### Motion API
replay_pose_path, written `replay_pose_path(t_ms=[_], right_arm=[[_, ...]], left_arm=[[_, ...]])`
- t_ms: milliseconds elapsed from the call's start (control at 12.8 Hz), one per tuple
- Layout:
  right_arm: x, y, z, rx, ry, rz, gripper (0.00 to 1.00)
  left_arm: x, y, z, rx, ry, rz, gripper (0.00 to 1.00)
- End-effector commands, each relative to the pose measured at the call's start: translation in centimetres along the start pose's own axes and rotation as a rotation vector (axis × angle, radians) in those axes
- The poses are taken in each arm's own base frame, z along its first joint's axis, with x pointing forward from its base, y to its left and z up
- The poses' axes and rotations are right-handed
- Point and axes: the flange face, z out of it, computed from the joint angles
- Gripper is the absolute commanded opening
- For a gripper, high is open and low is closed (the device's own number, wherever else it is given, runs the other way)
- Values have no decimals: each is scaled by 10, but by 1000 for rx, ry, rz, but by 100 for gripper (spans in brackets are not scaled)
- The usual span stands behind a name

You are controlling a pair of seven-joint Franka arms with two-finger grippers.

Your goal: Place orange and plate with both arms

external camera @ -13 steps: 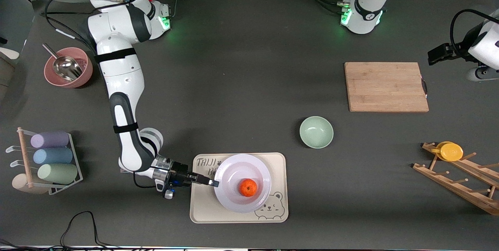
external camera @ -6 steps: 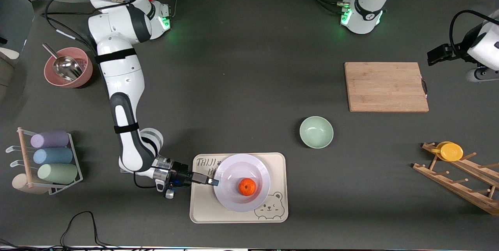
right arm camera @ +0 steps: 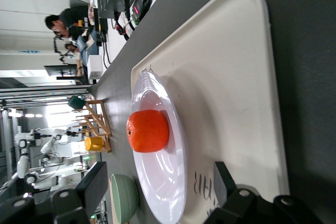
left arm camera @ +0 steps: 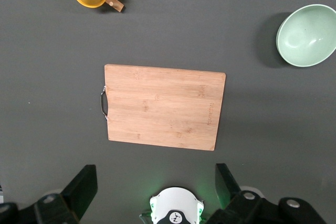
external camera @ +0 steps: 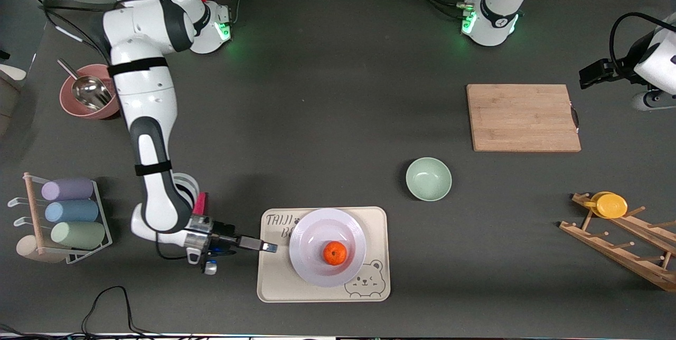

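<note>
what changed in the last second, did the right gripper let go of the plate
Yes. The right gripper released the plate's rim, opened and drew back toward the right arm's end of the tray. Plate, orange and the waiting left gripper stayed put.

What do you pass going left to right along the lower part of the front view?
Cup rack → right gripper → plate holding the orange on the tray → green bowl → wooden rack.
</note>
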Motion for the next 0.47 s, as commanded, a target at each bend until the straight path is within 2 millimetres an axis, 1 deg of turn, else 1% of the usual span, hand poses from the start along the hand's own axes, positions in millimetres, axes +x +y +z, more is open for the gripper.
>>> replay_pose_path(t_ms=[0,78,156,312,391], right_arm=[[-15,-39,-73,-106,-83,18,100],[-20,-50,-103,-164,-120,-8,100],[-27,-65,-132,-218,-152,-28,100],[-52,-103,-186,-348,-193,-56,100],[-65,-129,-215,-451,-199,-79,100]], left_arm=[[-1,3,-6,-5,-8,-4,100],[-3,3,-4,-3,-23,-2,100],[-4,3,-4,-3,-32,-2,100],[-4,3,-5,-4,-32,-2,100],[-4,3,-5,-4,-32,-2,100]])
